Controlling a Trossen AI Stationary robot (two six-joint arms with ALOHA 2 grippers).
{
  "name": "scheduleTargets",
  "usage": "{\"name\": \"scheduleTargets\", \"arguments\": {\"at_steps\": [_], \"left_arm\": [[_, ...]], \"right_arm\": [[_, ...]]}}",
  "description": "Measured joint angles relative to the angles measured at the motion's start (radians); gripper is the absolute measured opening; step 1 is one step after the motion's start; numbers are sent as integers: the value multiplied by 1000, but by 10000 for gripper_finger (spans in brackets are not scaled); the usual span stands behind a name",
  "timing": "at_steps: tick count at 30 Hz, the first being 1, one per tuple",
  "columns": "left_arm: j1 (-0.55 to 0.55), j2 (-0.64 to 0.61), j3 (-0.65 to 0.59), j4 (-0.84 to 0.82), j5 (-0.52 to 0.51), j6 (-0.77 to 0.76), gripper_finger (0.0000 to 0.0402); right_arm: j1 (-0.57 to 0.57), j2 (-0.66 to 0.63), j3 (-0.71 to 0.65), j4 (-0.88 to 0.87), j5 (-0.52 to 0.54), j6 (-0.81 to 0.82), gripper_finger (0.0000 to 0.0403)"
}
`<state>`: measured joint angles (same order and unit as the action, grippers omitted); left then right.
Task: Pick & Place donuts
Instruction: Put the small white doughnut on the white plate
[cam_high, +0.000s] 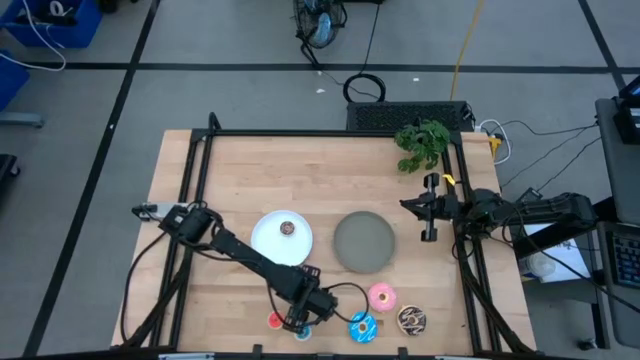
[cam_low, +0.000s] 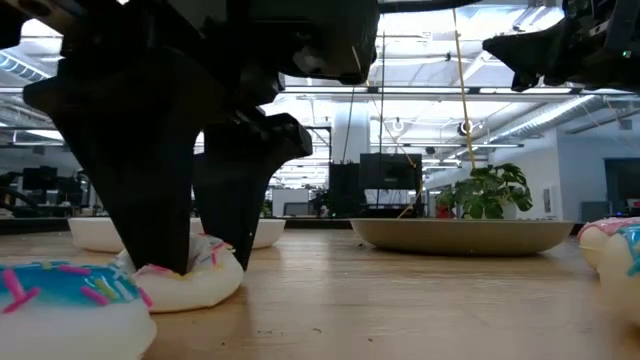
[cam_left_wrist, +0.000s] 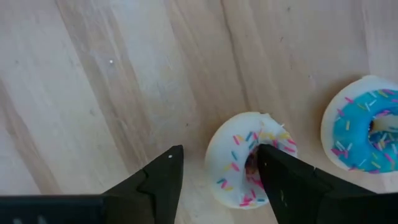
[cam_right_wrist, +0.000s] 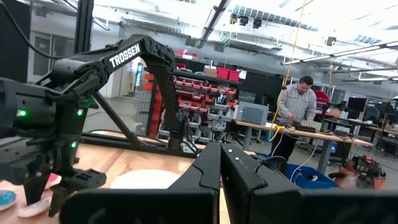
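Observation:
My left gripper (cam_left_wrist: 219, 163) is open and points down at the table's near edge (cam_high: 300, 320). It stands over a small white sprinkled donut (cam_left_wrist: 244, 163) that lies flat on the wood. A small blue donut (cam_left_wrist: 364, 129) and a small red donut (cam_high: 275, 320) lie beside it. The larger blue, pink (cam_high: 382, 296) and chocolate (cam_high: 411, 319) donuts lie to the right. A small brown donut (cam_high: 288, 228) sits on the white plate (cam_high: 268, 245). My right gripper (cam_high: 430, 232) is shut and waits at the right side, touching nothing. My left gripper comes from above, pointing down. One finger (cam_left_wrist: 280, 177) stands inside the white donut's hole (cam_left_wrist: 252, 167), against its inner edge. The other finger (cam_left_wrist: 163, 180) is outside the ring with bare wood between it and the donut. The donut lies flat on the table.
A grey plate (cam_high: 364, 242) lies right of the white plate at mid-table. A green plant (cam_high: 422, 143) stands at the far right corner. Black frame rails (cam_high: 195, 190) run along the table's sides. A person stands at a bench in the room beyond (cam_right_wrist: 298, 109).

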<state>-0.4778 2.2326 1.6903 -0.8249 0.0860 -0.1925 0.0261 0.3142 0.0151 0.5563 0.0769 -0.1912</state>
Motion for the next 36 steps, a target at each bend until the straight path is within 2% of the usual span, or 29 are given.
{"name": "scheduleTargets", "arguments": {"at_steps": [4,11,12,20,24,28,36], "left_arm": [[4,1,0,-1,24,0,170],[23,4,-1,-7,95,5,27],[25,4,-1,-7,100,4,16],[34,8,24,-61,103,8,21],[39,13,99,-182,34,13,8],[40,10,192,-294,-29,45,19],[40,8,371,-572,-54,42,7]], "right_arm": [[0,4,0,0,0,-3,0],[0,3,0,1,0,-4,0],[0,3,0,1,0,-4,0],[0,3,0,1,0,-4,0],[0,3,0,1,0,-4,0],[0,3,0,6,0,-4,0],[0,3,0,8,0,-4,0]]}}
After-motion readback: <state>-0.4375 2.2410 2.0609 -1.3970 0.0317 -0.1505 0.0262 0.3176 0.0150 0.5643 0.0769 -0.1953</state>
